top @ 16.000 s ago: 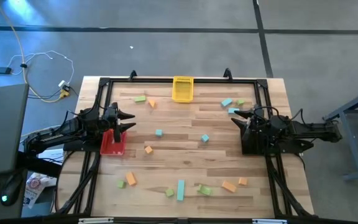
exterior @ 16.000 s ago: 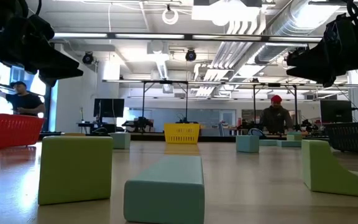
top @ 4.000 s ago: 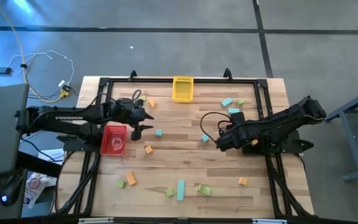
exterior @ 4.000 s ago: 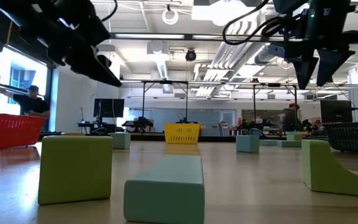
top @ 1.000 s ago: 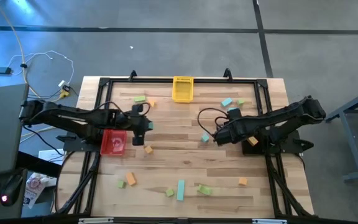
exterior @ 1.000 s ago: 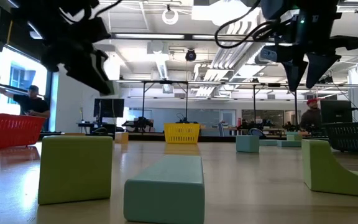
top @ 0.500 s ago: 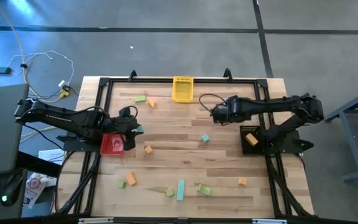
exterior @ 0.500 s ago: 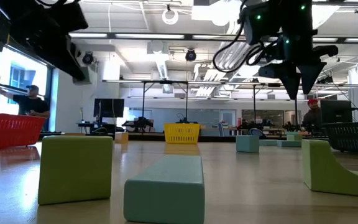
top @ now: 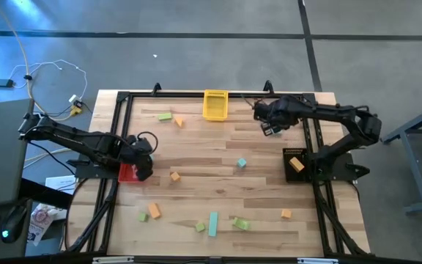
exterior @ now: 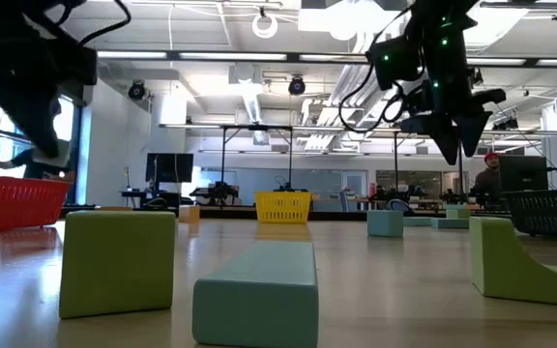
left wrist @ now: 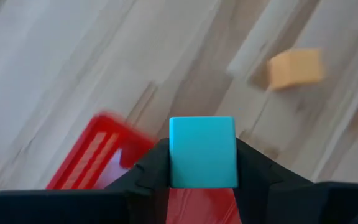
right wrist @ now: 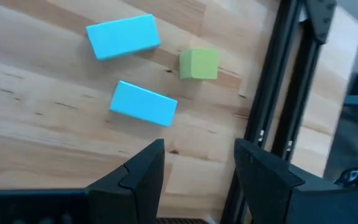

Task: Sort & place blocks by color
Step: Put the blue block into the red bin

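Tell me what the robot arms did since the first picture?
The left gripper reached out, picked up a teal cube and swung back over the red bin. The right gripper, open, moved to the far corner above two teal blocks. An orange block now lies in the black bin. The yellow bin stayed put.

Left gripper (left wrist: 202, 163) clamped on a block (left wrist: 202, 152), above the bin (top: 130, 173) at the table's (top: 218, 191) left edge. Right gripper (right wrist: 197, 162) hung with parted fingers near the far right corner, over three blocks (right wrist: 143, 103).
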